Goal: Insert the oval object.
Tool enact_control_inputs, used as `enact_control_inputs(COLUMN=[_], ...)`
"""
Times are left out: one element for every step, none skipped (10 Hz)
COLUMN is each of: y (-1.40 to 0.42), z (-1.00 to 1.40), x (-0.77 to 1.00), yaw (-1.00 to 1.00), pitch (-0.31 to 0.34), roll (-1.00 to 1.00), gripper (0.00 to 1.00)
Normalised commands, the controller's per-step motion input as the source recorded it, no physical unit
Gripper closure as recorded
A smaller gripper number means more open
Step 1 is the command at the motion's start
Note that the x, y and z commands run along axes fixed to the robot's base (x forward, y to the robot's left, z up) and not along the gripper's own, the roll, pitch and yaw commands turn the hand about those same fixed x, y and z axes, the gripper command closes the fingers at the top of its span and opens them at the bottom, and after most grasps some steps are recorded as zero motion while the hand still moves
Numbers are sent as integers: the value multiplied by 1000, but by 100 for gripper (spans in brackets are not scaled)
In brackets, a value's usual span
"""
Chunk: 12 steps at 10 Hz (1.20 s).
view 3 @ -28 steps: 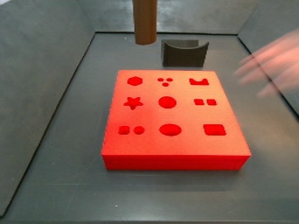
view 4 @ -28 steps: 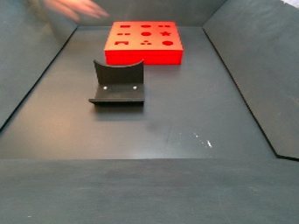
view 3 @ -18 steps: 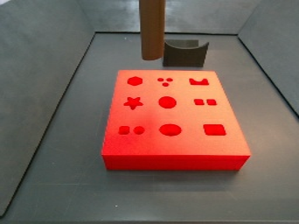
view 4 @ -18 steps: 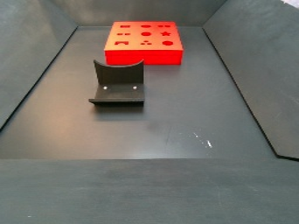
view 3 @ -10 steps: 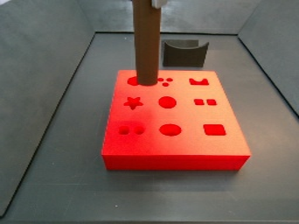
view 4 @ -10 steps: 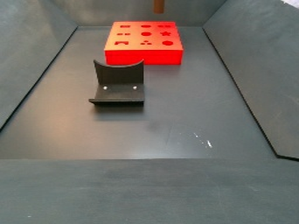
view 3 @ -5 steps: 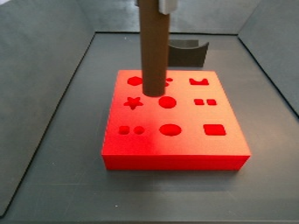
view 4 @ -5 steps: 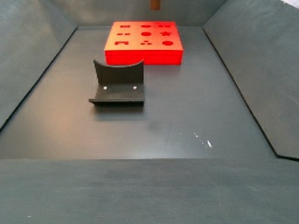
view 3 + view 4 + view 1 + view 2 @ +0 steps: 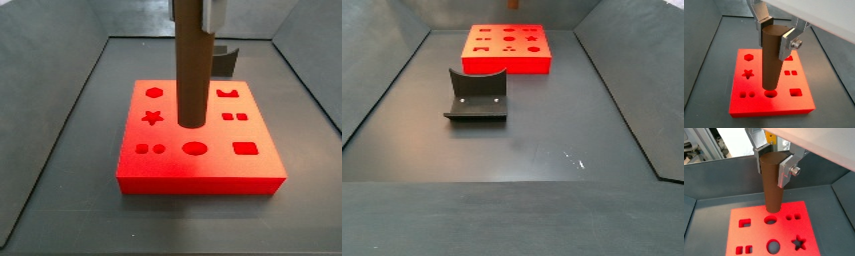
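Dark grey counter under my pincer carries red board lying flat; fixture stands apart from board, bracket side facing it.

Even, soft light all round; the red board glows saturated, nearly bleeding at its edges. The gripper above the board is sharp in both wrist views, a pale blurred band beside it; bench matte, faint glare

We note the oval object, a long smooth brown-grey peg, upright in the tool above the red board.
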Motion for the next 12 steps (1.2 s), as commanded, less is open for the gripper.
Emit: enact_control_inputs(y=[149,209,143,0,0,0,-31,-43,-120,-169,-271,-117], z=[-251,-274,-269,-71,0,-74,-197,-234,-183,-246,-177,-203], x=[954,674,643,423,111,234,300,163,0,-146,-223,-69], yaw=[140,357,417,111,0,0,0,0,37,86,3,0], pitch=[0,0,0,44,3,31,34,21,13,-4,-10,0], roll=[1,-16,0,13,0,79,151,173,207,101,76,74], gripper=[100,100,100,100,100,100,100,100,100,100,100,100])
